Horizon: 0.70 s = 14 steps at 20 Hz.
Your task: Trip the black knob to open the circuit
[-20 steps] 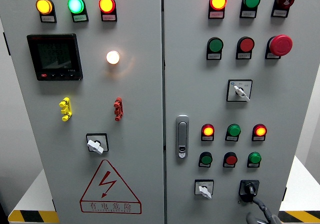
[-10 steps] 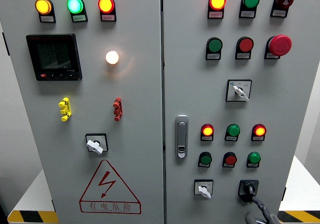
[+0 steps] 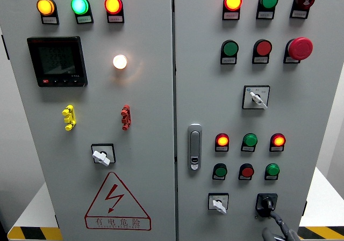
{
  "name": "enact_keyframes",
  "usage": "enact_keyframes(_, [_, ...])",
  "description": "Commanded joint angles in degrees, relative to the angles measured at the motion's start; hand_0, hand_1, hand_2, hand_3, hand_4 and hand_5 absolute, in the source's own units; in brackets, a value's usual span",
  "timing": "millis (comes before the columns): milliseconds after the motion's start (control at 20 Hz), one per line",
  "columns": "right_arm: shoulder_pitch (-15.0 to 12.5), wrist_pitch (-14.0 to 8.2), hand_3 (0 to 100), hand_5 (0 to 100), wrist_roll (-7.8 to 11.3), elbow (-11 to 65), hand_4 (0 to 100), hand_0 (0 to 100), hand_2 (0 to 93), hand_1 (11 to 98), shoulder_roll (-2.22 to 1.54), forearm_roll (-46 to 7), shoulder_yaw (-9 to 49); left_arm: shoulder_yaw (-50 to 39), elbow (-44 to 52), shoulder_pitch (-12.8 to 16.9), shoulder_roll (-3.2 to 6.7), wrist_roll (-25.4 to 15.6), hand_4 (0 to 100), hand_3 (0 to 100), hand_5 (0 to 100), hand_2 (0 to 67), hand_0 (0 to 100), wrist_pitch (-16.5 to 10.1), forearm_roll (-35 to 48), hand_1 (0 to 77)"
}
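One hand, the right hand [image 3: 279, 231], is showing at the bottom edge of the frame, right of the middle, its grey fingers [image 3: 280, 221] rising toward the black knob [image 3: 266, 202]. Whether those fingers are closing on the knob or merely lying just below it cannot be told, since most of the hand is cut off by the frame edge. The knob is sitting directly above the hand, in the lower right of the cabinet's right door [image 3: 317, 107], with its handle standing roughly upright; a turn about its centre is probably what the coming move is calling for. The left hand is not appearing, so the right is the nearer. A white selector switch [image 3: 217, 203] is sitting just left of the knob. On the left door, a red warning triangle [image 3: 116, 203] is carrying a lightning bolt and the characters 有电危险. The small labels under the lamps are too fine to read.
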Motion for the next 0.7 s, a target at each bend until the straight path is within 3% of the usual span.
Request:
enact_keyframes(0, [0.01, 0.05, 95, 100, -0.05, 0.12, 100, 92, 3.7, 50.1, 0.0, -0.01, -0.25, 0.0, 0.0, 0.03, 0.02, -0.02, 7, 21, 2, 12.9, 0, 0.0, 0.0, 3.2])
enact_keyframes(650, [-0.08, 0.05, 97, 100, -0.4, 0.56, 100, 93, 3.7, 49.3, 0.0, -0.01, -1.48, 0.0, 0.0, 0.03, -0.07, -0.02, 7, 21, 2, 12.9, 0, 0.0, 0.0, 3.2])
